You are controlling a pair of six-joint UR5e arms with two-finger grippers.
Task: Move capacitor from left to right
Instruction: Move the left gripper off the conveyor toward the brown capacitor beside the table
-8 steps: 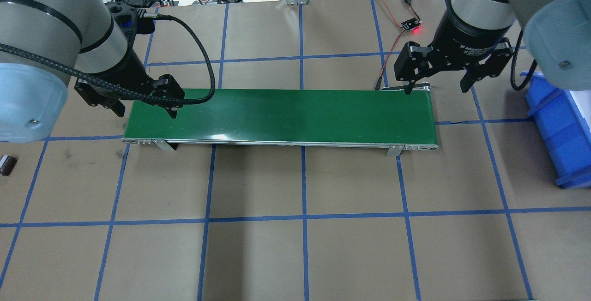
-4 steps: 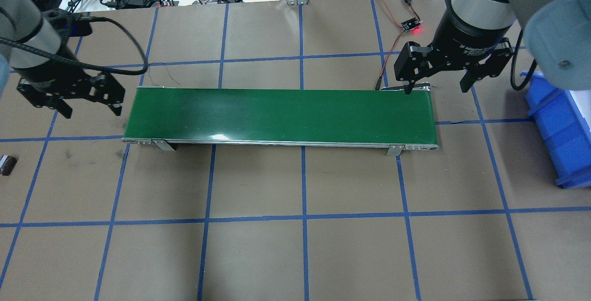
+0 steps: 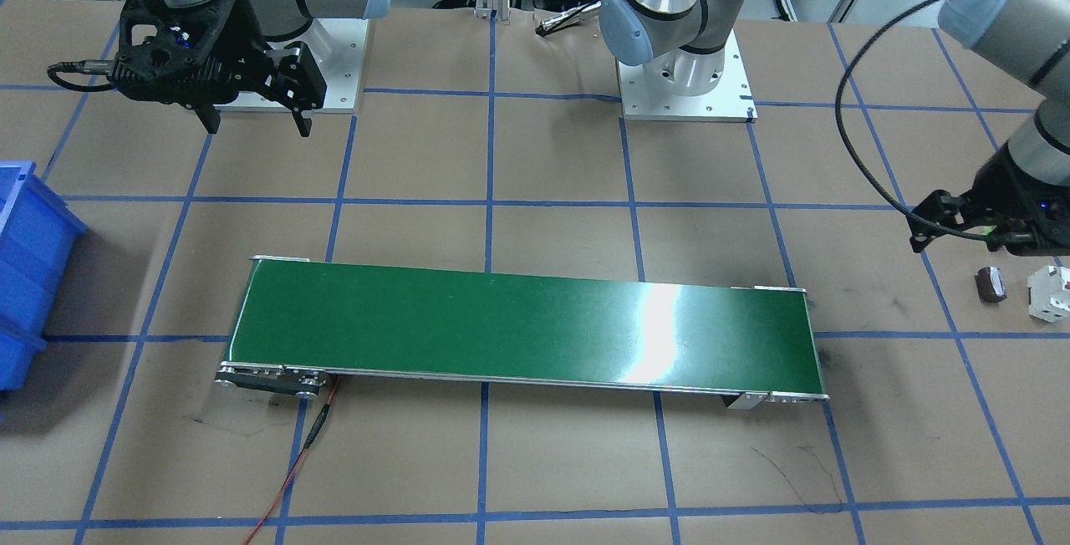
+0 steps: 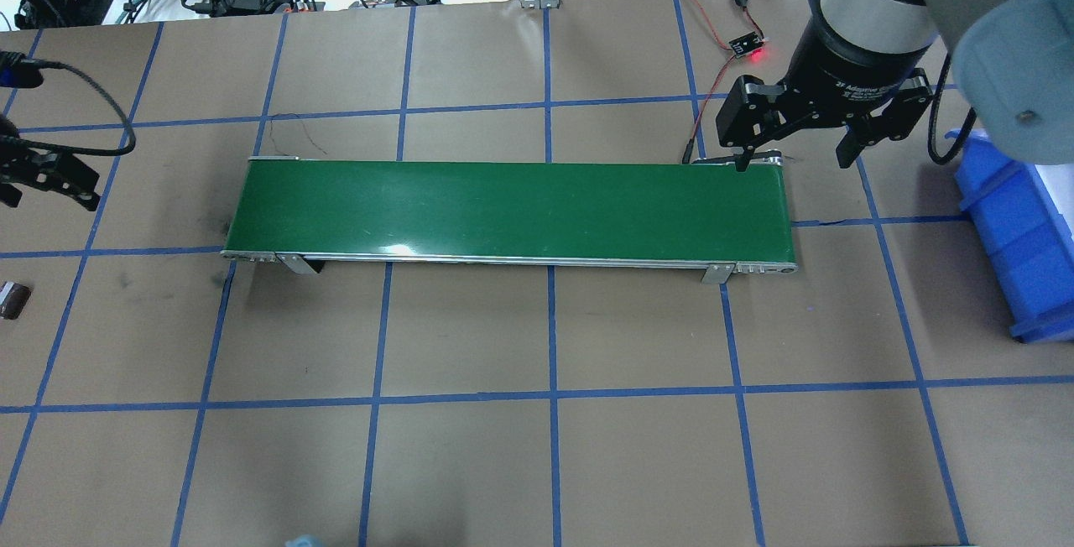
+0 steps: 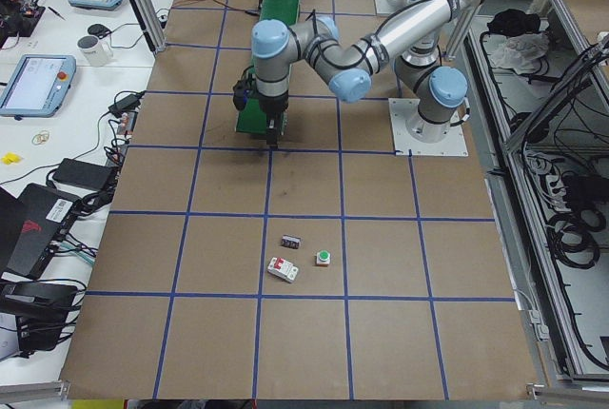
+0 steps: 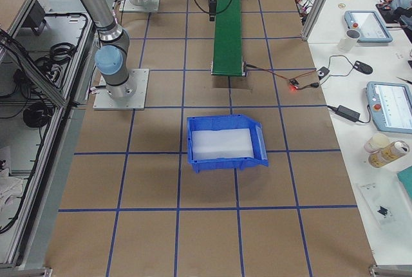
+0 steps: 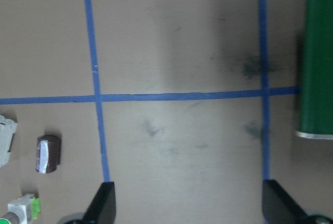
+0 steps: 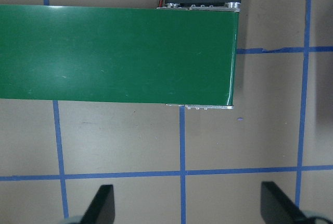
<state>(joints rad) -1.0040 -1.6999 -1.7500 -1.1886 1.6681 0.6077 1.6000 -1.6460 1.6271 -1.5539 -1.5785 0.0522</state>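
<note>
The capacitor (image 3: 991, 285), small and dark brown with a pale striped face, lies on the brown table far to the left of the green conveyor belt (image 4: 503, 207). It also shows at the overhead view's left edge (image 4: 14, 299) and low left in the left wrist view (image 7: 48, 154). My left gripper (image 4: 42, 193) is open and empty, above the table on the belt side of the capacitor; the front view (image 3: 970, 237) shows it too. My right gripper (image 4: 792, 161) is open and empty over the belt's right end.
A white breaker (image 3: 1049, 292) and a green-capped white button (image 7: 21, 209) lie beside the capacitor. A blue bin (image 4: 1019, 237) stands at the table's right. A red wire and a small lit board (image 4: 747, 48) lie behind the belt's right end.
My left arm has swung left, from the belt's left end out to the table's left edge, near the capacitor. The right arm has not moved.
</note>
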